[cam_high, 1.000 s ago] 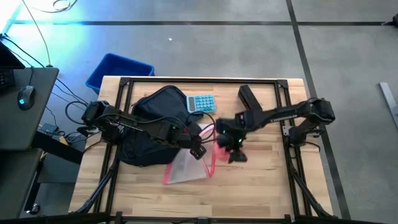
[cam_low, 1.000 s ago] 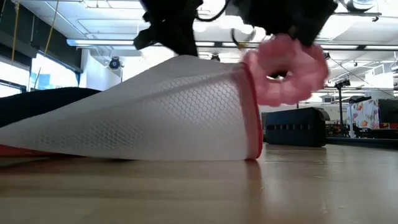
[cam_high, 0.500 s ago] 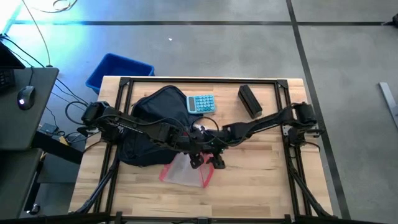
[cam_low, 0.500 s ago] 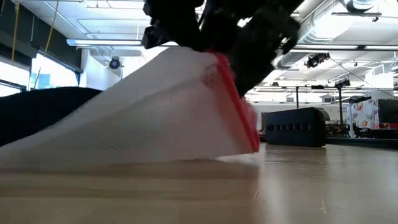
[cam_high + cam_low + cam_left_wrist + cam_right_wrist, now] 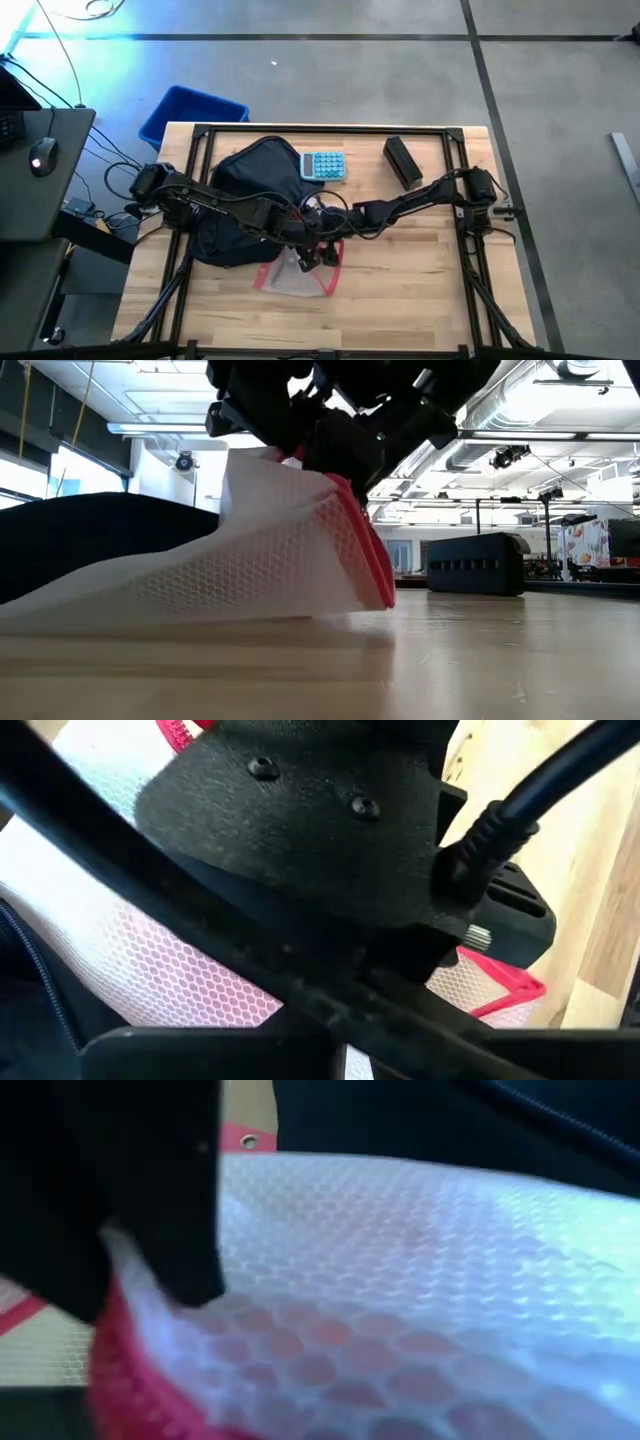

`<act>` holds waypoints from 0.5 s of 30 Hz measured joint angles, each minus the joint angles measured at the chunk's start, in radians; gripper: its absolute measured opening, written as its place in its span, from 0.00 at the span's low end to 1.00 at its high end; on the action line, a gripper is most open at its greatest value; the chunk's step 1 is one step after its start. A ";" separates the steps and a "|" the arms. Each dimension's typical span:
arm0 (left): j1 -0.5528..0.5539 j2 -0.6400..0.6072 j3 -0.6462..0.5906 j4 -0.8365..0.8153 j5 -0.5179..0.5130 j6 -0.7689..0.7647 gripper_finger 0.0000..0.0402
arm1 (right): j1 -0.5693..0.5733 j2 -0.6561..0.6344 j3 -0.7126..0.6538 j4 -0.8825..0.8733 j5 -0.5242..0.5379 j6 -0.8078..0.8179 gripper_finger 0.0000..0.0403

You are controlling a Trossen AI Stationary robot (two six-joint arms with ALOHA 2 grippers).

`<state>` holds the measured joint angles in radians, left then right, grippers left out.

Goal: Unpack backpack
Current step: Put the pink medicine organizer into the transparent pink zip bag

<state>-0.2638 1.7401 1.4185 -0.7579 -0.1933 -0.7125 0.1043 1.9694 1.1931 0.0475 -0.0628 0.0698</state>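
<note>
The dark navy backpack [image 5: 245, 195] lies flat on the table's left half and shows dark at the left of the low view [image 5: 90, 540]. Just near of it is a white mesh pouch with red zip trim [image 5: 295, 275]; its lower part lies on the wood and its top is raised. My left gripper [image 5: 302, 243] is shut on the raised top. My right gripper [image 5: 325, 255] is pressed close beside it, over the pouch's red-trimmed end [image 5: 365, 550]. A pink soft thing [image 5: 125, 1385] shows against the mesh; I cannot tell whether it is inside the pouch. My left gripper holds the pouch by its raised upper edge [image 5: 250, 460] and comes at it from above, slanting down. The right arm's housing hides the fingertips in the left wrist view. The pouch hangs slack from the hold in a slope, with its lower part [image 5: 150, 600] on the table.
A light blue calculator [image 5: 323, 166] lies beside the backpack's far right. A small black box [image 5: 401, 160] is at the far right. A blue bin [image 5: 190, 112] stands on the floor beyond the far left corner. The table's near and right parts are bare wood.
My right gripper has gone down and toward the table's left, carrying a pink ring-shaped thing to the pouch; the ring no longer shows in the low view. The pouch's red-trimmed end has been drawn left and now slants. Its raised peak stands steeper and farther left.
</note>
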 joint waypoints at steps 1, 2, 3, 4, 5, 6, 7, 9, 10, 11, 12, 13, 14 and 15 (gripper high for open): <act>0.000 0.000 0.000 0.000 -0.003 -0.005 0.00 | 0.000 0.000 0.000 -0.001 0.005 0.008 0.78; 0.000 0.000 0.001 -0.003 -0.008 -0.015 0.00 | 0.000 0.000 0.000 -0.002 0.013 0.021 0.80; 0.000 0.001 0.001 -0.009 -0.011 -0.025 0.00 | 0.001 0.000 0.001 -0.005 0.018 0.034 0.82; 0.000 0.001 0.001 -0.018 -0.016 -0.038 0.00 | 0.001 0.000 0.001 -0.011 0.019 0.051 0.83; 0.000 0.002 0.001 -0.029 -0.023 -0.051 0.00 | 0.001 0.000 0.001 -0.017 0.014 0.068 0.83; 0.000 0.002 0.001 -0.039 -0.028 -0.067 0.00 | 0.001 0.000 0.001 -0.022 0.006 0.079 0.83; 0.000 0.003 0.001 -0.051 -0.035 -0.082 0.00 | 0.005 -0.004 0.002 -0.031 -0.002 0.087 0.83; -0.001 0.003 0.001 -0.067 -0.052 -0.113 0.00 | 0.015 -0.013 0.002 -0.049 -0.008 0.088 0.82; -0.001 0.004 0.001 -0.076 -0.061 -0.123 0.00 | 0.022 -0.026 0.003 -0.060 -0.008 0.084 0.81; -0.001 0.005 0.000 -0.083 -0.072 -0.131 0.00 | 0.028 -0.038 0.003 -0.076 -0.008 0.070 0.81; 0.000 0.005 0.000 -0.085 -0.079 -0.136 0.00 | 0.034 -0.056 0.004 -0.094 -0.009 0.058 0.80; 0.000 0.005 0.000 -0.083 -0.092 -0.142 0.00 | 0.039 -0.071 0.004 -0.117 -0.008 0.038 0.79; 0.001 0.005 0.000 -0.083 -0.102 -0.146 0.00 | 0.043 -0.085 0.004 -0.131 -0.009 0.023 0.78; 0.001 0.005 0.000 -0.083 -0.107 -0.148 0.00 | 0.047 -0.104 0.004 -0.151 -0.009 0.014 0.77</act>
<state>-0.2624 1.7454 1.4181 -0.8407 -0.3006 -0.8604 0.1517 1.8650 1.1973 -0.1031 -0.0719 0.0839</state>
